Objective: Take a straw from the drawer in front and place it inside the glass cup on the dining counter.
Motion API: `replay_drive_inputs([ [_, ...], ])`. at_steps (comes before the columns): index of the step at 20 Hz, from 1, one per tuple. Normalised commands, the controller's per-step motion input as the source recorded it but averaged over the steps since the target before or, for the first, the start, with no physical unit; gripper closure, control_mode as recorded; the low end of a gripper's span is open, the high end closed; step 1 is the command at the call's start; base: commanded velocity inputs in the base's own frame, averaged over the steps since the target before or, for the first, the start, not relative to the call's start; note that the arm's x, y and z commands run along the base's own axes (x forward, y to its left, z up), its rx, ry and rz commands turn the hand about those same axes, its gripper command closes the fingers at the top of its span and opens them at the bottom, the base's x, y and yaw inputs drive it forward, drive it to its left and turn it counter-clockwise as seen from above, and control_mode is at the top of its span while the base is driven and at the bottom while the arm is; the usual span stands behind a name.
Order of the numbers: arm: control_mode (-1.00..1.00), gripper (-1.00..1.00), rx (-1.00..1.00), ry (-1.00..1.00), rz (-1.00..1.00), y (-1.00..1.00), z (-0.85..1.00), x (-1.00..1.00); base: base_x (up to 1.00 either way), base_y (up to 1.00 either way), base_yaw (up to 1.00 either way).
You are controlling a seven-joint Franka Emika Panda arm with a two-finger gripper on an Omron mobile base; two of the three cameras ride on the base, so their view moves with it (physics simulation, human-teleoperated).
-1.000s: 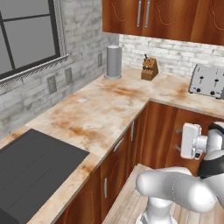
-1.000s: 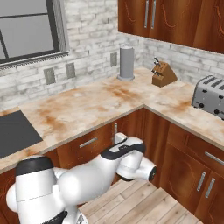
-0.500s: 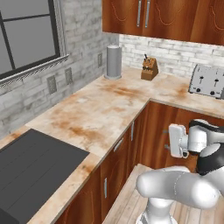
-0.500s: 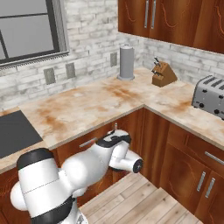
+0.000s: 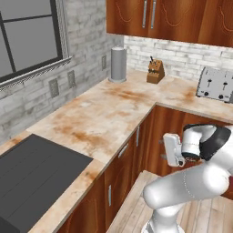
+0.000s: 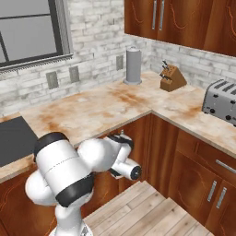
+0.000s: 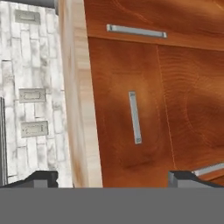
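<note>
Arm, folded low in front of the cabinets: in the left base view it rises from the lower right, elbow bent, the white hand at centre right turned toward the cabinet fronts under the counter [image 5: 113, 109]; in the right base view it fills the lower left, forearm reaching toward frame centre, the wrist just beside the wood below the counter edge. Gripper [image 7: 113, 177] — in the hand view its two dark tips stand far apart at the bottom left and bottom right, nothing between them; jaws released. Drawer [image 7: 131, 118]: centre of the hand view, closed, reddish-brown front with a small silver handle [image 7: 135, 117] running up and down the frame because the camera is rolled; in the left base view a drawer front [image 5: 124, 150] with its handle sits just under the counter edge at centre. Counter edge shows as a pale vertical band left of centre in the hand view, brick wall with outlets beyond it. Also on the counter: grey canister [image 5: 118, 64], knife block [image 5: 155, 72], toaster [image 5: 215, 84] — cut off by the right frame edge. Drawer contents hidden behind the closed front; fingertips themselves hard to make out in both base views.
</note>
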Motion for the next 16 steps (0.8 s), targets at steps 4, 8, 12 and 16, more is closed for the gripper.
replay_drive_inputs([
  [4, -1.00, -1.00, 0.01, -0.02, 0.11, 0.29, -0.36, 0.07, 0.00, 0.00, 0.00],
  [8, -1.00, -1.00, 0.05, -0.12, 0.11, 0.27, -0.12, 0.00, 0.00, 0.00, 0.00],
  [12, -1.00, -1.00, 0.09, -0.17, 0.08, 0.21, -0.02, 0.02, 0.00, 0.00, 0.00],
  [16, -1.00, -1.00, 0.09, -0.06, 0.04, 0.11, -0.15, 0.31, 0.00, 0.00, 0.00],
])
